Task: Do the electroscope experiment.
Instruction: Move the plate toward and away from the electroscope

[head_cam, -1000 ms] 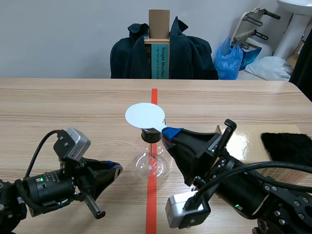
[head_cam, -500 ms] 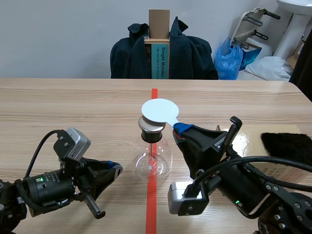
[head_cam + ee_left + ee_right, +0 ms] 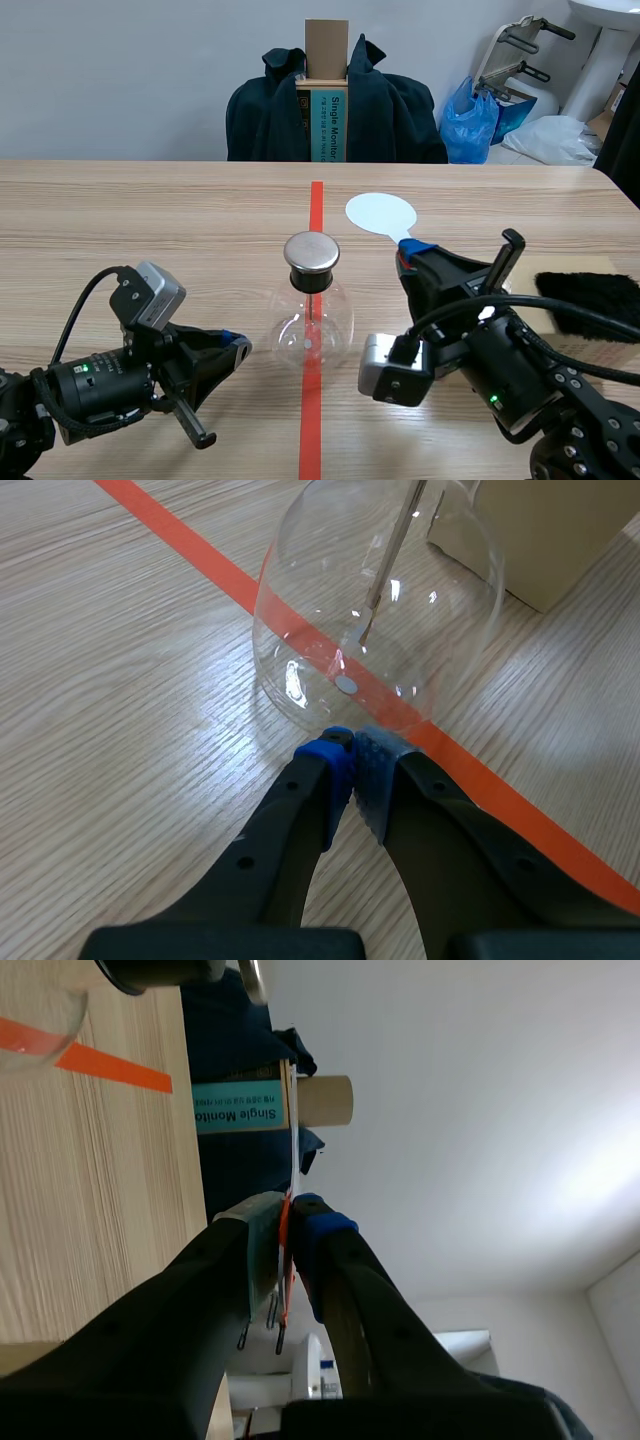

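The electroscope, a round glass flask (image 3: 312, 325) with a metal cap (image 3: 312, 252), stands on the orange-red line mid-table. To the right of the cap and higher, a white disc (image 3: 381, 213) on a thin handle hangs in the air, with my right gripper (image 3: 408, 252) shut on the handle. In the right wrist view the disc (image 3: 291, 1140) shows edge-on between the fingers, my right gripper (image 3: 287, 1222) clamping it. My left gripper (image 3: 236, 346) rests low, left of the flask. Its fingertips meet just short of the glass flask (image 3: 375, 600), my left gripper (image 3: 352, 765) shut on nothing.
A black cloth (image 3: 590, 300) lies on a cardboard box (image 3: 540, 275) at the right. Behind the table a chair draped with a dark jacket (image 3: 390, 115) holds a tall box (image 3: 326, 90). A blue bag (image 3: 470, 118) sits at the back right.
My right gripper has carried the white disc from over the flask's cap to the right and farther back, leaving the cap uncovered. The left arm has not moved.
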You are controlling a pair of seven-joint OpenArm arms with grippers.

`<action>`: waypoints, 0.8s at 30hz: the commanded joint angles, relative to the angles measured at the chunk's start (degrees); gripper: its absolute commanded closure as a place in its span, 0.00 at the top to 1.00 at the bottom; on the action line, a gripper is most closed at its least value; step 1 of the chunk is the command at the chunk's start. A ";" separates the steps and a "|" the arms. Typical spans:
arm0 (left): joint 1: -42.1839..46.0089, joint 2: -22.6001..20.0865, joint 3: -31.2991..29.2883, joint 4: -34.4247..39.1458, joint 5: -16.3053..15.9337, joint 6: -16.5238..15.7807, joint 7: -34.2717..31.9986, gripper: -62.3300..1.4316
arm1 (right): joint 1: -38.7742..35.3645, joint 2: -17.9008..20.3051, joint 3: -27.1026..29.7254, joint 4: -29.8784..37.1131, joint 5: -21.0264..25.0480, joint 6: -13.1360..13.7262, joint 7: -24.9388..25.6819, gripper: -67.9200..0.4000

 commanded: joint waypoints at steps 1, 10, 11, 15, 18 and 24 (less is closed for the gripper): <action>-0.33 0.46 0.04 1.20 -0.61 -0.37 -0.83 0.06 | 0.48 0.63 0.11 1.05 0.59 -0.87 -0.85 0.02; -0.33 0.46 0.04 1.20 -0.61 -0.37 -0.83 0.06 | 0.50 0.63 0.11 1.05 0.61 -1.46 1.60 0.02; -0.33 0.46 0.04 1.20 -0.61 -0.37 -0.83 0.06 | 0.50 0.63 0.11 1.05 0.61 -1.86 2.84 0.02; -0.33 0.46 0.04 1.20 -0.63 -0.37 -0.83 0.06 | 0.50 0.61 0.11 1.05 0.61 -3.04 7.76 0.02; -0.33 0.46 0.04 1.20 -0.63 -0.37 -0.83 0.06 | 0.50 0.61 0.11 1.05 0.61 -3.02 10.84 0.02; -0.33 0.46 0.04 1.20 -0.63 -0.37 -0.83 0.06 | 0.50 0.61 0.11 1.05 0.61 -3.02 17.70 0.02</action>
